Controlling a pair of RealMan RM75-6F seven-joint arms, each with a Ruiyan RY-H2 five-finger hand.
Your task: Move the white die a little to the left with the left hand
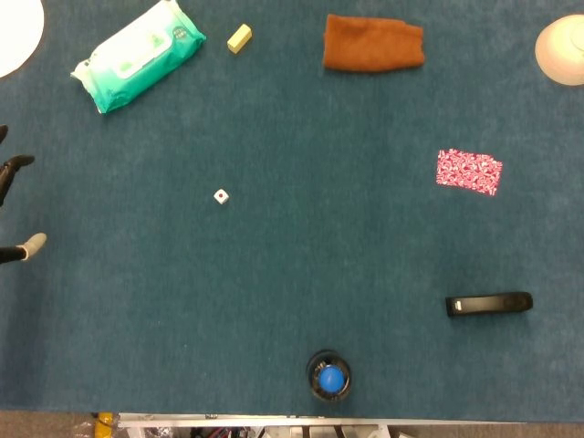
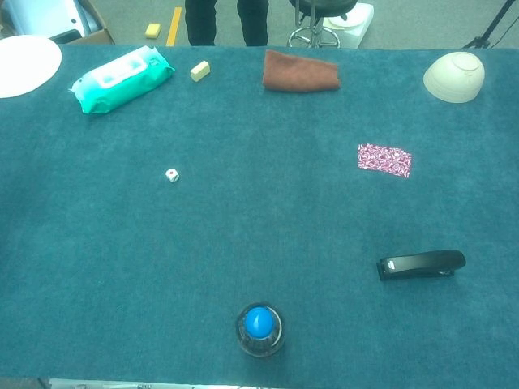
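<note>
Dark fingers [image 1: 16, 166] of left hand [image 1: 14, 205] spread, empty, apart from white die [image 1: 221, 196]

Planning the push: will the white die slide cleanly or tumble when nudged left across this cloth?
The white die is tiny and sits on fuzzy teal cloth, so it probably grips and tumbles rather than slides. It looks light; a gentle touch from the left hand should do.
</note>
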